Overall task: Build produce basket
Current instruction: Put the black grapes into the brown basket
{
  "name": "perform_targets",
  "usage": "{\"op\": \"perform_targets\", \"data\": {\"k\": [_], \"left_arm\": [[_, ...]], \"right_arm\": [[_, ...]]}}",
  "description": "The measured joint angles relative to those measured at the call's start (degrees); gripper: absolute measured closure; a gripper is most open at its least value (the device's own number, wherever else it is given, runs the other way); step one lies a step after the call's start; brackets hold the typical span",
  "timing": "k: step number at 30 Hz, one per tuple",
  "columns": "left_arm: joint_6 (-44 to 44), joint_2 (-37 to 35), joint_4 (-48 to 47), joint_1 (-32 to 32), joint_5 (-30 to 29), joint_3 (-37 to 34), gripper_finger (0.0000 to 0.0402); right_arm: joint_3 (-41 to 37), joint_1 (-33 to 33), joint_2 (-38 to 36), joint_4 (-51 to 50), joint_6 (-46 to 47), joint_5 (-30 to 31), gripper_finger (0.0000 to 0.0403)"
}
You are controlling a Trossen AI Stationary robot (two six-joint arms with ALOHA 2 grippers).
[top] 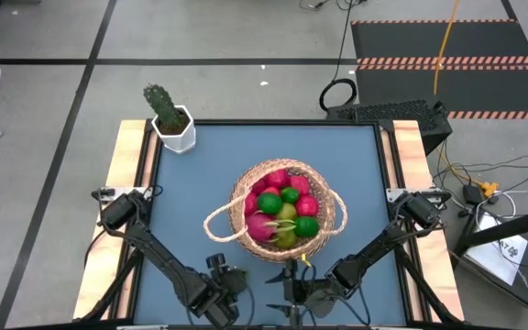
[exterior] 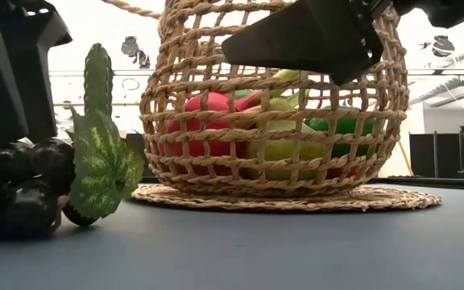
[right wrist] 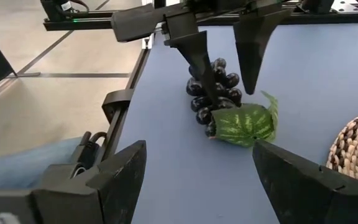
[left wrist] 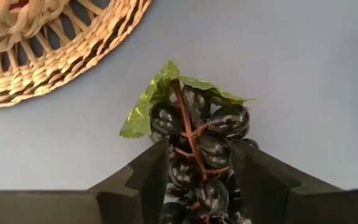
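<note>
Grape bunch (left wrist: 197, 149) between left hand (left wrist: 197, 180) fingers

Basket (exterior: 272, 121) rough woven wicker; grape bunch (left wrist: 201, 149) glossy; table (top: 200, 174) smooth matt blue.

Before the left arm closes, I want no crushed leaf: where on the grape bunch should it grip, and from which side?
Grip the grape bunch across its dark berry cluster, coming straight down from above. It lies flat on the blue table, its leaf fanned toward the wicker basket, so the berries away from that end are the firm part. The left gripper already straddles them, open.
</note>
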Motion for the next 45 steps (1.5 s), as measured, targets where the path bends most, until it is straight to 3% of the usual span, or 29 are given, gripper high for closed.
{"op": "perform_targets", "data": {"k": [18,25,34,45], "left_arm": [[2.0,-0.3,0.5,2.1,2.0,0.0,0.0284],[5.1,-0.3,9.2,2.3,3.2,0.0,0.0299],[2.2,-0.3,-0.8,1.4,3.5,2.1,0.0298],[-1.1,-0.4,-4.7,-4.3,0.8,7.5,0.0298]], "right_arm": [[0.0,0.0,0.0,0.0,-0.2,0.0,0.0116],[0.0,-0.1,0.0,0.0,2.0,0.1,0.0116],[0.0,-1.1,0.0,0.0,7.8,-0.2,0.0116],[0.0,-2.9,0.0,5.7,13.3,-10.3,0.0116]]}}
